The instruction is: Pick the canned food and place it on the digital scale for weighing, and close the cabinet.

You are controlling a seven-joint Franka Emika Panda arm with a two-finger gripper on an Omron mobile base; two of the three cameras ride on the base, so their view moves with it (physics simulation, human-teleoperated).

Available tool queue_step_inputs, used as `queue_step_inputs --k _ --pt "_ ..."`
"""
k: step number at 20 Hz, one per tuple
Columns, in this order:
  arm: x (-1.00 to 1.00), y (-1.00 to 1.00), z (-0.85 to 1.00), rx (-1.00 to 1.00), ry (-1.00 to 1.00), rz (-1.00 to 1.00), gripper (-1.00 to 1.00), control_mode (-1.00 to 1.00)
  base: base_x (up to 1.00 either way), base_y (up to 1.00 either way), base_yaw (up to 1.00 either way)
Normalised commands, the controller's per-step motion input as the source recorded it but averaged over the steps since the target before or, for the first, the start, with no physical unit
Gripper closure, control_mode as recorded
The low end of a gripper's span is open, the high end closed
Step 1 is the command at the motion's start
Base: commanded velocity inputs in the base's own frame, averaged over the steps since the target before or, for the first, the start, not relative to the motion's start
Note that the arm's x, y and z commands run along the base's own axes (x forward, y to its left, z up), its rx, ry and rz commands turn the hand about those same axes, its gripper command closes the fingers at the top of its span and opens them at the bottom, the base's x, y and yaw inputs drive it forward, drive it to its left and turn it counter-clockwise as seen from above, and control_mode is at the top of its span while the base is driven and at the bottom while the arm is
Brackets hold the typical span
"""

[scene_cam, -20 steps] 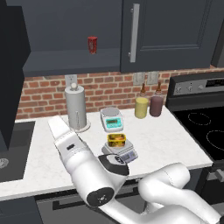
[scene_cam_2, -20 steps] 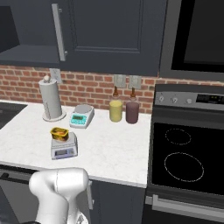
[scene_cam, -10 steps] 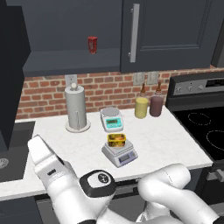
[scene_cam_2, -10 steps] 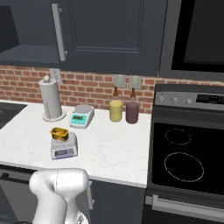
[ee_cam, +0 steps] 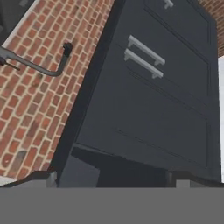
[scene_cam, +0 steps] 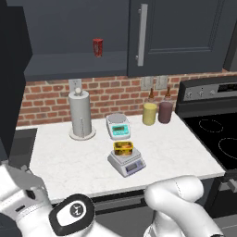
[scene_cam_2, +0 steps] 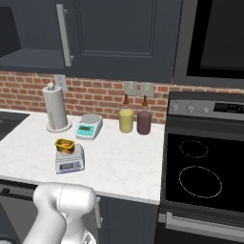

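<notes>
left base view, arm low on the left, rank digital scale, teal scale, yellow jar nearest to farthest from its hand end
1. digital scale, front centre
2. teal scale, just behind it
3. yellow jar, back right at the wall

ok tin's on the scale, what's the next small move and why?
Probably swing the arm up toward the open left door of the dark grey wall cabinet to push it shut: the low yellow tin already sits on the light grey square scale, while the shelf with the red can stands exposed.
</notes>
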Motion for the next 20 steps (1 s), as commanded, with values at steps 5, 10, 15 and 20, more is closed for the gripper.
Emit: queue_step_inputs --k 5,10,15,20 --pt "0.24 0.87 0.0 0.0 0.0 -0.01 -1.0 -1.0 0.0 0.0 0.0" --pt "0.3 0.8 0.02 0.0 0.0 -0.02 -1.0 -1.0 0.0 0.0 0.0" --pt "0.24 0.08 0.38 0.04 0.0 -0.08 -1.0 -1.0 0.0 0.0 0.0" --pt "0.37 -0.05 0.55 0.04 0.0 -0.09 -1.0 -1.0 0.0 0.0 0.0"
